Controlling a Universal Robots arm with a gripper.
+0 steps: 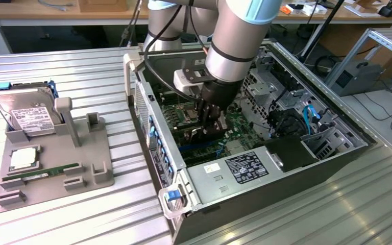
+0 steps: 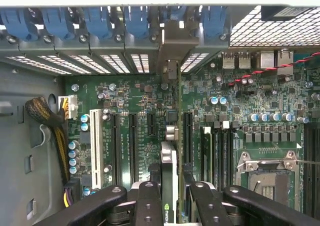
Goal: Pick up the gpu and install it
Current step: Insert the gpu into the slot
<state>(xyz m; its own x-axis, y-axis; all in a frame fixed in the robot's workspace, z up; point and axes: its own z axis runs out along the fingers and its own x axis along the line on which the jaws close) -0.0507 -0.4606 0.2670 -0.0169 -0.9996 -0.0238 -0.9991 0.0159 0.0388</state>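
Now gripper [image 2: 170, 196] holds gpu [image 2: 169, 181] edge-on over motherboard [image 2: 140, 101]

You see the gpu [image 2: 170, 186] edge-on and upright between the tool's [image 2: 170, 198] fingers, thin, dark, standing over the motherboard [image 2: 140, 96] slots.

Readable marks: very few

A green NVIDIA-style eye logo sits on the top edge of the gpu [image 2: 169, 186], right between the fingers of the gripper [image 2: 170, 196]; the white label on the hard drive [image 1: 31, 121], well off from the gripper, and the white-and-black sticker on the power supply [image 1: 249, 167], just past the gripper inside the case, carry print too small to read; slot lettering on the motherboard [image 2: 145, 111] is likewise illegible.
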